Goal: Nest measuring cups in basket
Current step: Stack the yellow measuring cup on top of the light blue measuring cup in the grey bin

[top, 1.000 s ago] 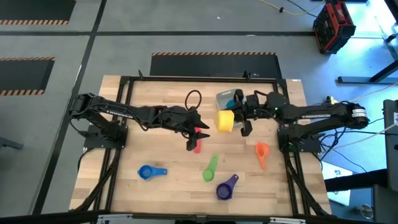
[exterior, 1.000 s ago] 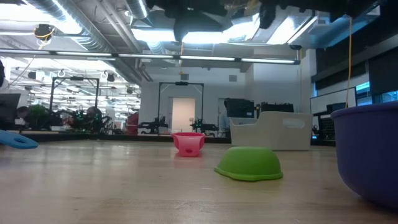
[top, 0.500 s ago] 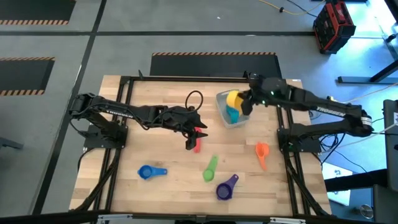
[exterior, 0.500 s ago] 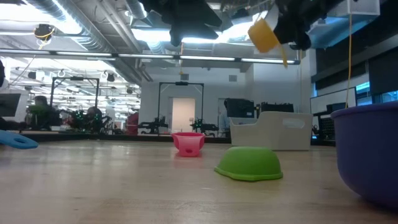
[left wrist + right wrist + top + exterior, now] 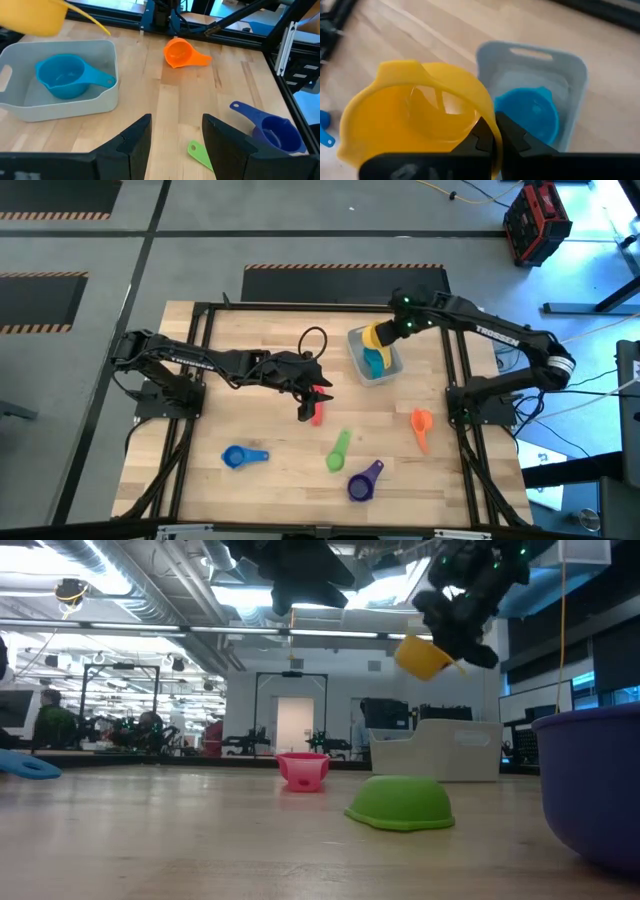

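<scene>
My right gripper (image 5: 389, 336) is shut on the yellow measuring cup (image 5: 375, 337), which hangs in the air over the far end of the basket (image 5: 388, 372). A teal cup (image 5: 62, 77) sits upright inside the basket. My left gripper (image 5: 311, 394) hovers open with nothing between its fingers, high above the red cup (image 5: 317, 416). On the table lie the orange cup (image 5: 421, 425), the green cup (image 5: 338, 450) with its bowl down, the purple cup (image 5: 365, 480) and the blue cup (image 5: 240, 457). My right gripper pinches the yellow cup's bowl wall at the rim (image 5: 491, 119), one finger inside the bowl and one outside. The fingers slant down at it from the table's right side. The cup is lifted clear, tilted, above the basket, and its handle (image 5: 92, 22) sticks out free.
A black cable loop (image 5: 312, 338) sticks out from my left gripper. The black frame rails (image 5: 320, 306) run along the table's edges. Bare wood lies between the basket and the orange cup (image 5: 180, 52).
My right gripper has swung with the yellow cup from the basket's near side toward the table's far edge, ending over the basket. It has tipped downward and rolled, and the cup has come lower and turned with it. My left gripper has kept still.
</scene>
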You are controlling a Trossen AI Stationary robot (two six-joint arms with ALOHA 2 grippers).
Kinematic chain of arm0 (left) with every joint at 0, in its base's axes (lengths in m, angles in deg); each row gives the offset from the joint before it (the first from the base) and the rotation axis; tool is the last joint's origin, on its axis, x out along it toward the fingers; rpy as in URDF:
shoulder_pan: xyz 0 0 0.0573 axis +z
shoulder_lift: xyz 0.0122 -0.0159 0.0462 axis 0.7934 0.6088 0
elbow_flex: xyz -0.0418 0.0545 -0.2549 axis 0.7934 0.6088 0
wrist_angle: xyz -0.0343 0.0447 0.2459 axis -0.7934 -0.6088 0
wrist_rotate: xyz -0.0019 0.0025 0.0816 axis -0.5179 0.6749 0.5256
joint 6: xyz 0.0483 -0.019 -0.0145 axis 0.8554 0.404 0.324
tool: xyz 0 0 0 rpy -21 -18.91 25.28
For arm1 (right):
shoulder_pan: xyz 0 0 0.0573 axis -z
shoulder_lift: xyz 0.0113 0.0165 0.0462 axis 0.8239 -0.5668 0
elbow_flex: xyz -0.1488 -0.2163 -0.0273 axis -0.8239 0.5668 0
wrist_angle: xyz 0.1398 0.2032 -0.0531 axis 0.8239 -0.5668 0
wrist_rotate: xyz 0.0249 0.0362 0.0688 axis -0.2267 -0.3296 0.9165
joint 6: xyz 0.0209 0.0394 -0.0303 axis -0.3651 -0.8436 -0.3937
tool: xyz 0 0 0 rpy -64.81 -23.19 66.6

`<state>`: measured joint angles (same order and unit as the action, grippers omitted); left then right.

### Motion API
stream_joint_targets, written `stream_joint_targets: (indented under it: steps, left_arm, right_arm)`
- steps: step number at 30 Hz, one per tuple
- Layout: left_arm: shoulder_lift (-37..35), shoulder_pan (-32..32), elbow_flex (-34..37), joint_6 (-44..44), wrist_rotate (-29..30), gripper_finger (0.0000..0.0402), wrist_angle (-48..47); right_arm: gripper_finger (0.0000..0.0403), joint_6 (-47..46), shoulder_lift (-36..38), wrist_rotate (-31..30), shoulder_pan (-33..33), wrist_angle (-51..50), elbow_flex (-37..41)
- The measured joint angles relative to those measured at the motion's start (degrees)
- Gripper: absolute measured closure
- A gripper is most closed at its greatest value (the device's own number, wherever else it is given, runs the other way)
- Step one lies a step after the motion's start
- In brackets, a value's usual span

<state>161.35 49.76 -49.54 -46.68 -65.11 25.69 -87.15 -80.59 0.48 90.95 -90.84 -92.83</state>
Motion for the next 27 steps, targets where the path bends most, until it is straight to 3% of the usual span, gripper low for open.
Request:
stream_joint_targets:
  steps: [7, 18, 27]
  left_arm:
    - [0.0, 0.0, 0.0, 0.0, 0.0, 0.0234, 0.0]
    - [0.0, 0.0, 0.0, 0.0, 0.0, 0.0234, 0.0]
    - [0.0, 0.0, 0.0, 0.0, 0.0, 0.0234, 0.0]
  right_arm:
    - [0.0394, -1.6, -4.4, 0.6, 1.9, -4.5, 0.0]
    - [0.0394, -4.4, -12.0, 0.3, 3.5, -3.2, 0.0]
    - [0.0394, -6.9, -13.5, 0.3, 6.1, -3.1, 0.0]
